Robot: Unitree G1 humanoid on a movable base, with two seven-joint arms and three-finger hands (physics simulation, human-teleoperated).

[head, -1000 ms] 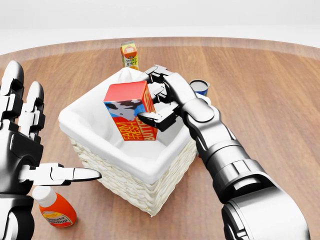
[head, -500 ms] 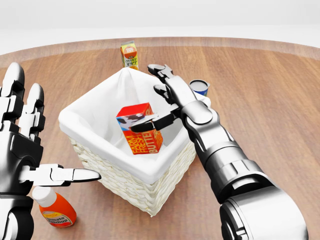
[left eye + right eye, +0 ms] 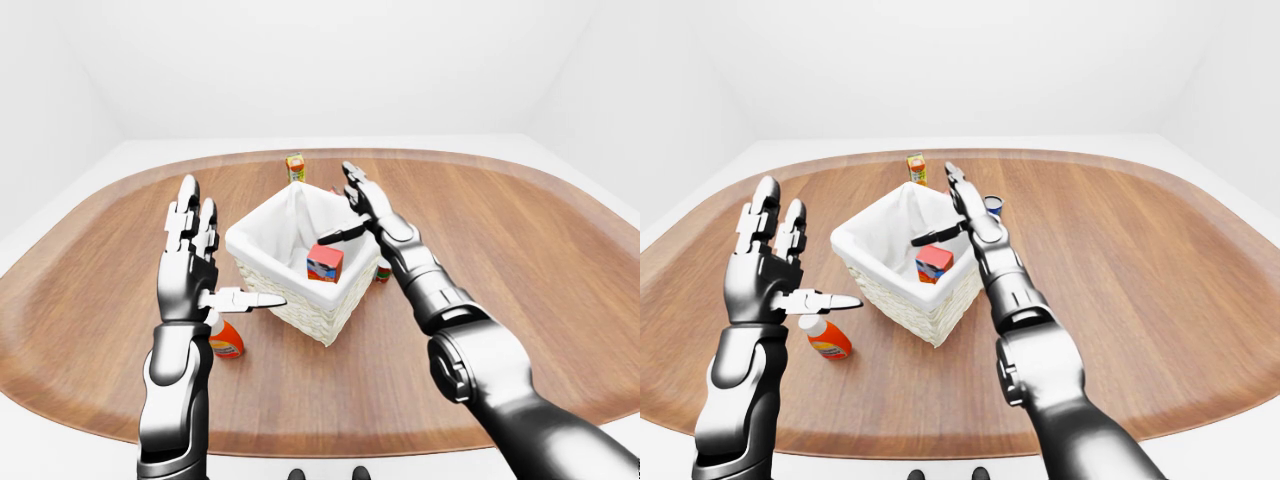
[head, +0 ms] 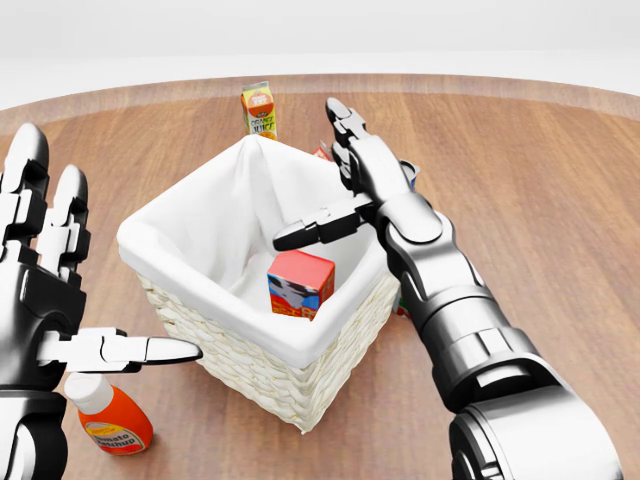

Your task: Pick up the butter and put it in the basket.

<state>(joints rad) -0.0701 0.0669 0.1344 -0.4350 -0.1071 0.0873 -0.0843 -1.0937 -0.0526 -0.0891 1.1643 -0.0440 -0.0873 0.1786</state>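
The butter (image 4: 299,283), a red and orange carton with a cow picture, lies inside the white-lined wicker basket (image 4: 260,370) in the middle of the head view. My right hand (image 4: 335,190) is open above the basket's right rim, fingers spread, touching nothing. My left hand (image 4: 60,290) is open and raised at the left edge, thumb pointing toward the basket's side, holding nothing.
A tomato ketchup bottle (image 4: 112,418) lies on the wooden table (image 4: 540,170) below my left hand. An orange juice carton (image 4: 259,110) stands beyond the basket. A blue can (image 3: 993,206) sits behind my right arm.
My right hand let go of the butter. The carton dropped from the basket's rim level down to its bottom. The hand opened and rose above the rim. The left hand stayed still.
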